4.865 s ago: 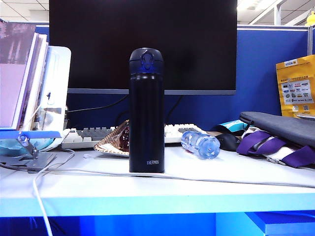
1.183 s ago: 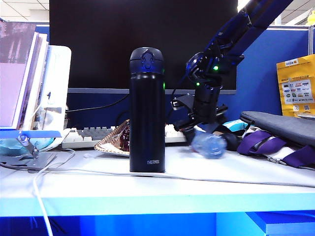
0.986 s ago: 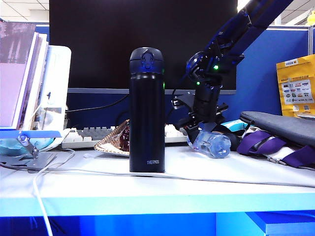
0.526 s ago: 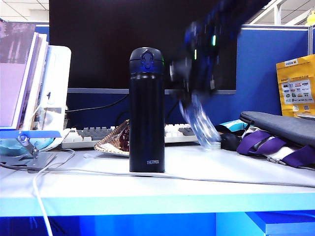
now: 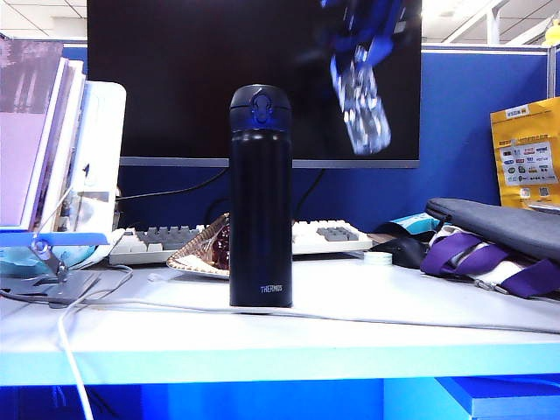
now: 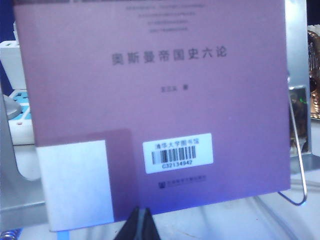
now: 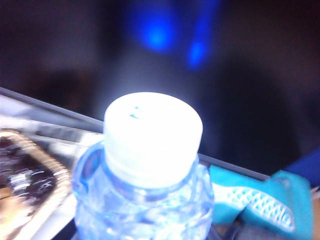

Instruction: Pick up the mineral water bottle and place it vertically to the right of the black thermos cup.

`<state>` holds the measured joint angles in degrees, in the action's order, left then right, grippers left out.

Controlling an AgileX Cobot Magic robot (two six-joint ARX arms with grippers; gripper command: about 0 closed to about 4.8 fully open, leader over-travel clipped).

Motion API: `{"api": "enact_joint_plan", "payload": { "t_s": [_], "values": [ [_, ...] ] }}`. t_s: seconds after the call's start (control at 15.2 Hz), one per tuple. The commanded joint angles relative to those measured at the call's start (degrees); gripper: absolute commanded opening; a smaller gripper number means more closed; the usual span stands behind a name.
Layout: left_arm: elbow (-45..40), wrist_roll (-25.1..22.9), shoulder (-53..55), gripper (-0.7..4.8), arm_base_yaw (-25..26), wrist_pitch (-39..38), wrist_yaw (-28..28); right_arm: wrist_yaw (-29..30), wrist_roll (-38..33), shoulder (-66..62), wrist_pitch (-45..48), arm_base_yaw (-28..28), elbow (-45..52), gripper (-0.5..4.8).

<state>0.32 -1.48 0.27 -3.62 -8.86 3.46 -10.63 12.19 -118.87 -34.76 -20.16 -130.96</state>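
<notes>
**One bottle aloft, one flask at risk**

Left gripper (image 6: pixel 141 225), jaws closed on nothing, idles by a purple book (image 6: pixel 150 100). The black thermos cup (image 5: pixel 260 197) stands mid-bench (image 5: pixel 350 337). High to its right, the right gripper (image 5: pixel 359 39) grips the tilted mineral water bottle (image 5: pixel 363 109); descending crooked could topple either.

Left gripper (image 6: pixel 141 227) fingertips pressed together, dark wedge. Just past them: purple paperback book (image 6: pixel 150 105) w/ white barcode sticker (image 6: pixel 177 153), upright in metal wire bookstand (image 6: pixel 298 150).
</notes>
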Motion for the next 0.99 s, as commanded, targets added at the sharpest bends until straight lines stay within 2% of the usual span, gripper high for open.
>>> {"api": "enact_joint_plan", "payload": {
  "t_s": [0.07,0.72,0.99],
  "values": [
    [-0.02,-0.04,-0.17,-0.05,0.11,-0.70,0.17,0.72,-1.49,7.26,1.97,-0.07,-0.59,2.60],
    [-0.02,-0.04,-0.17,-0.05,0.11,-0.70,0.17,2.69,-1.64,37.18,-8.76,-0.13,-0.61,2.61],
    [-0.02,-0.04,-0.17,-0.05,0.13,-0.70,0.17,5.73,-2.64,42.47,-10.62,-0.13,0.46,2.61]
  ]
}}
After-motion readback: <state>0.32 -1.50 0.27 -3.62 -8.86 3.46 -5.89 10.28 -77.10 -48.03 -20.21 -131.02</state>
